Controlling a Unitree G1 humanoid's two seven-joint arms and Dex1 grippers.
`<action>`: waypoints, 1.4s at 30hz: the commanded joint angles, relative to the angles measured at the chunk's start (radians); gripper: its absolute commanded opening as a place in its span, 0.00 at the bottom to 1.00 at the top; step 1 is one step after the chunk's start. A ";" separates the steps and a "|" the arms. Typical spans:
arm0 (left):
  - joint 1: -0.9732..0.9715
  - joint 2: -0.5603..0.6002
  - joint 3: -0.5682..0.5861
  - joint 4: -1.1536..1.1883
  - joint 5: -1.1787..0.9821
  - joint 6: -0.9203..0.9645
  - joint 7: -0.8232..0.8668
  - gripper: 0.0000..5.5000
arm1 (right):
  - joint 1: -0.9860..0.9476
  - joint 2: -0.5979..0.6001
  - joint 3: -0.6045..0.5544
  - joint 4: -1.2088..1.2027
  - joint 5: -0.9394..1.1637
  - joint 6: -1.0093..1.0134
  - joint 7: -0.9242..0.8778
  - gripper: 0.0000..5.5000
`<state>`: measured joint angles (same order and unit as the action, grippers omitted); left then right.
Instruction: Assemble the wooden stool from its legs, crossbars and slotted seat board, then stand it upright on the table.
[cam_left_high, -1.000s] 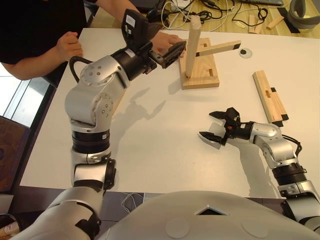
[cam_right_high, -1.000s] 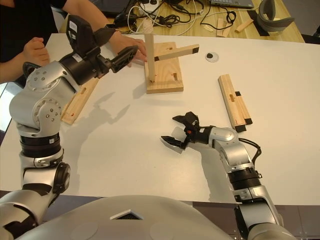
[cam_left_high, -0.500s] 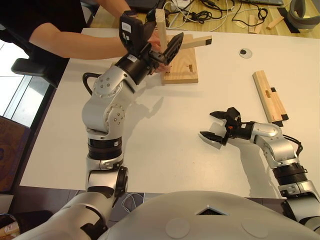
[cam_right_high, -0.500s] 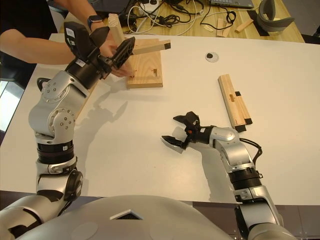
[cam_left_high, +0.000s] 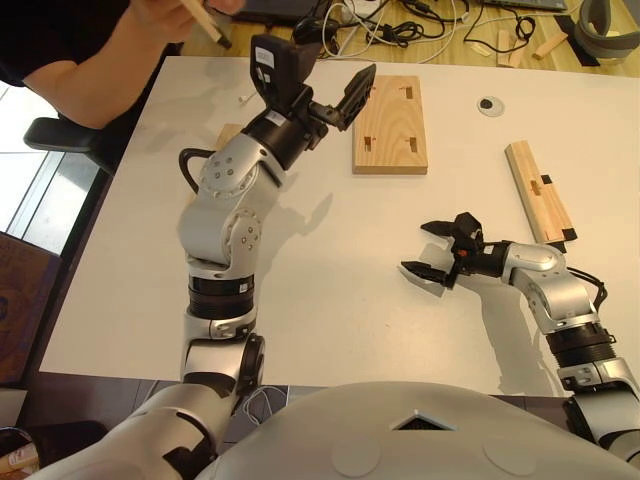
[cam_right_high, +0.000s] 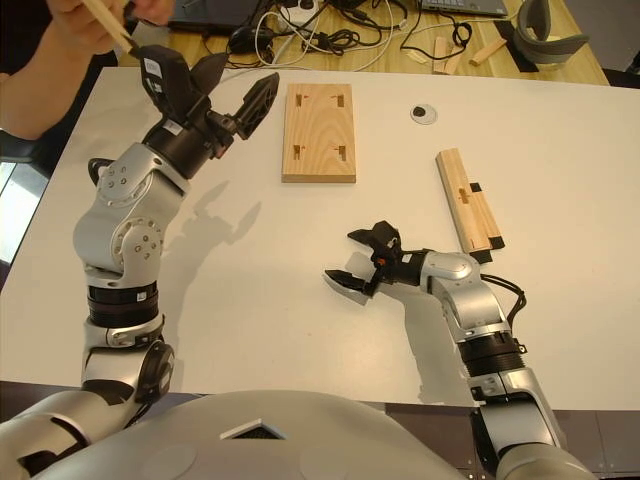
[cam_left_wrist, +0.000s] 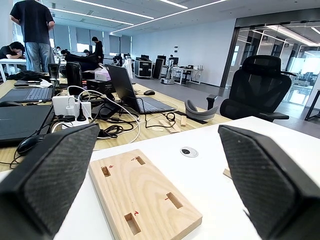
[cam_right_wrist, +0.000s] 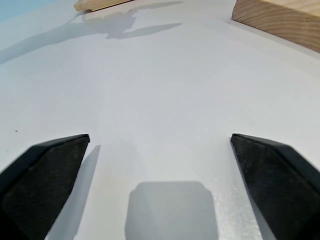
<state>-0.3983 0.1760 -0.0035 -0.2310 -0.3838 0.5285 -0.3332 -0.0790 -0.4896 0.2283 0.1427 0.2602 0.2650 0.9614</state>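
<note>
Seat board (cam_left_high: 390, 125): flat on table (cam_left_high: 320, 300), far centre, slotted face up, long side running away from robot. Four slots showing, two toward far end, two toward near end, all bare. Not touched by either gripper.

Left gripper (cam_right_high: 240, 88): raised off table, just left of board's far half, pointed toward it. Fingers spread wide, holding nothing. From left wrist, pads (cam_left_wrist: 47, 175) at either side, board lying between and beyond them, apart from both.

Right gripper (cam_left_high: 418, 250): low over bare table on right, nearer robot than board and well apart from it. Fingers apart, empty. From right wrist, pads (cam_right_wrist: 45, 165) wide, white tabletop between.

Bars (cam_left_high: 540, 192): two lying side by side, touching, flat on table at right. Beyond right gripper, near it but apart. Notched on top, black tips at near end.

Wood piece (cam_left_high: 226, 134): on table behind left arm, mostly hidden; kind not clear.

Hand (cam_left_high: 170, 12) of person at far left corner, above table, gripping thin wooden stick (cam_left_high: 208, 25), dark at lower tip. Stick in air, apart from board and from left gripper.

Small round dark fitting (cam_left_high: 491, 103) in tabletop, right of board's far end. Cables (cam_left_high: 420, 25) and wood offcuts (cam_left_high: 548, 45) on desk beyond table.
</note>
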 joint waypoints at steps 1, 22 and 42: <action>-0.013 -0.013 -0.005 0.014 0.012 -0.010 0.014 0.80 | 0.027 -0.016 0.016 0.042 -0.038 0.060 -0.018 0.98; -0.042 -0.072 0.046 0.106 0.100 -0.197 0.127 0.80 | -0.094 0.112 -0.129 0.246 -0.081 -0.127 -0.267 0.98; -0.063 -0.111 0.062 0.137 0.116 -0.278 0.164 0.80 | -0.226 0.226 -0.334 0.336 -0.021 -0.233 -0.482 0.98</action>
<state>-0.4425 0.0671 0.0584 -0.0982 -0.2547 0.2362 -0.1608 -0.2829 -0.2674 -0.0998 0.4702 0.2476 0.0389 0.4894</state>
